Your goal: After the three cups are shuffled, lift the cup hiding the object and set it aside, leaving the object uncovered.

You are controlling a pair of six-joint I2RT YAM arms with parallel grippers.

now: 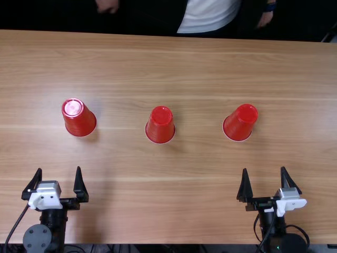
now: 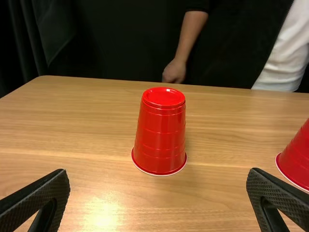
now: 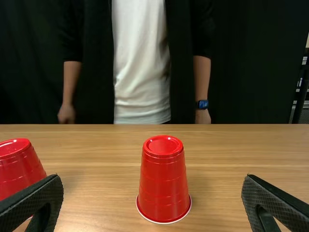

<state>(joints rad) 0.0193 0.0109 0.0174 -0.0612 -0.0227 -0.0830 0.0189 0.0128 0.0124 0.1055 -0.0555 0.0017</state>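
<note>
So the wooden table (image 1: 168, 63) is carrying three red cups in a row across its middle, all sitting upside down, rims flat on the wood, well apart from each other. That means each cup's long axis is pointing straight up, and I'm guessing a sideways pinch around the wall is what the lift is calling for. Nothing here is giving away which cup is hiding the object, so I can't tell which arm is getting the job. The geometry is splitting neatly though. The left cup (image 1: 79, 118) is standing straight out in front of the left gripper (image 1: 58, 170), just a touch toward the middle. The right cup (image 1: 240, 123) is doing the same for the right gripper (image 1: 264, 170). The middle cup (image 1: 160, 125) is sitting between the two arms, about equally far from both, so either one could be reaching across for it. Both grippers are waiting back near the table's near edge, well short of the cups and touching nothing. Each one is holding its two black fingers spread wide, wider than the cup ahead of it, with nothing between them.
</note>
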